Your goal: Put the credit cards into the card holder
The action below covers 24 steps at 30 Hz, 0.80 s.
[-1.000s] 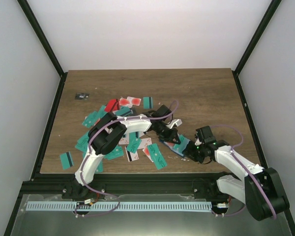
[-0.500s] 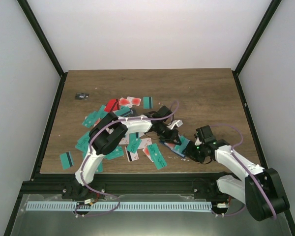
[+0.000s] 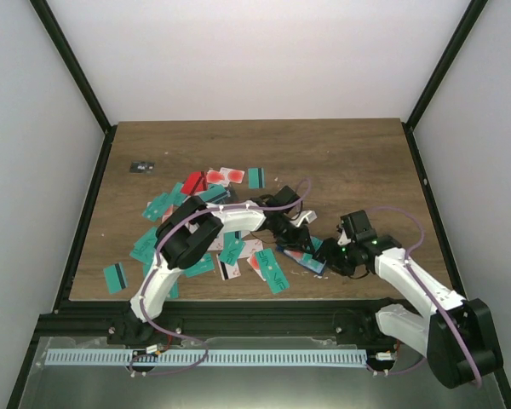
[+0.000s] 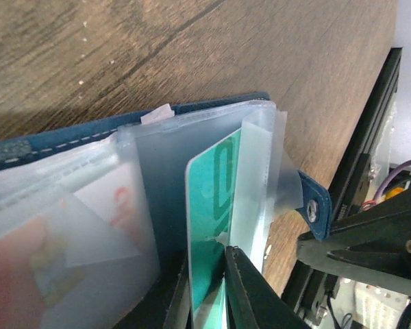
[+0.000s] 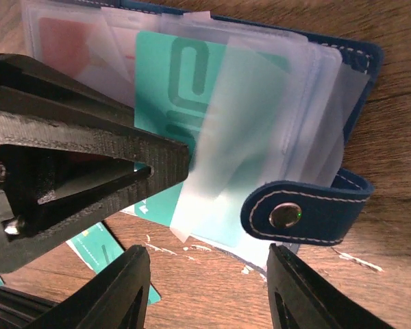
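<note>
Credit card (image 4: 216, 192) half inside card holder (image 3: 305, 257), lower centre overhead.
The left jaws are slightly open around it, the right jaws gape empty; released early, it may slip from the floppy sleeve (image 4: 260, 178).

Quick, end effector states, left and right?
Left end effector: slightly open around a teal card.
Right end effector: open, holding nothing.

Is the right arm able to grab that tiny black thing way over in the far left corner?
Probably not. The tiny black thing lies far left, and the left arm and scattered cards lie between it and the right gripper.
</note>
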Each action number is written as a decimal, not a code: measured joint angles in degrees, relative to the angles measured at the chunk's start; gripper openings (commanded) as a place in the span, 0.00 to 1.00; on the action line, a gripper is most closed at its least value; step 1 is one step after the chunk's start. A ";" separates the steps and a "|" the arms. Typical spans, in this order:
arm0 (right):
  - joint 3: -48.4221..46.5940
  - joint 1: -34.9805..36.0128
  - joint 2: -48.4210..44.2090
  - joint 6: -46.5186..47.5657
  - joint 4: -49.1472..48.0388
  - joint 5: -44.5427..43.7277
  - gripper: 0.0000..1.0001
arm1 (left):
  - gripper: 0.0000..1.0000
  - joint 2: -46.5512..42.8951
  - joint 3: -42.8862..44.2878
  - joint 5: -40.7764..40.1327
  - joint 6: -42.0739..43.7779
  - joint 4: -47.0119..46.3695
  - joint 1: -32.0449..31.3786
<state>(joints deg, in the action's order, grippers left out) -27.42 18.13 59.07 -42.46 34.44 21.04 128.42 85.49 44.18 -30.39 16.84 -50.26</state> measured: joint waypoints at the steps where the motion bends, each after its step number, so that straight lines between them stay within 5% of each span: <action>1: -0.50 0.00 -0.07 0.02 0.52 -0.09 0.51 | 0.20 0.00 0.09 -0.28 0.11 0.37 -0.04; 24: -4.57 0.00 -0.09 1.11 4.07 -1.68 0.52 | 0.80 -3.06 5.25 -9.05 3.78 14.36 -0.74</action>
<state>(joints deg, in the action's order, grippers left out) -31.99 18.13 58.98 -41.34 38.50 19.35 125.36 90.74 35.14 -26.61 31.20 -51.00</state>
